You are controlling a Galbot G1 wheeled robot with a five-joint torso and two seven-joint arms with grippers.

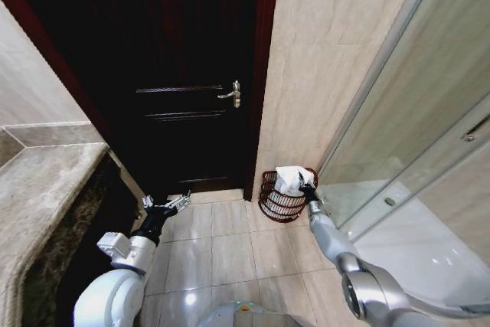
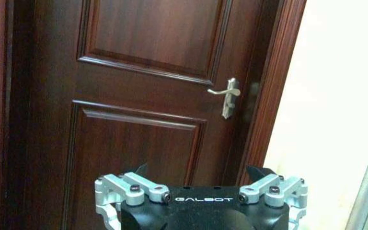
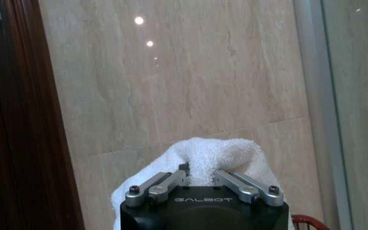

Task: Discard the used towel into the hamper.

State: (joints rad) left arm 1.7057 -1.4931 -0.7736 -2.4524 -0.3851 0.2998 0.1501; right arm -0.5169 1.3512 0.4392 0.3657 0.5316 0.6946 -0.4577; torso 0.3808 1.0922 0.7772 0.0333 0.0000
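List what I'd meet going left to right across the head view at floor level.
Stone counter → left gripper → dark door → hamper with the towel held by the right gripper → glass shower panel.

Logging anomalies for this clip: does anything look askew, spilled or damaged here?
Nothing stands out. The right end effector holds the white towel over the hamper, which stands upright by the wall. The left end effector hangs idle, open, facing the closed door.
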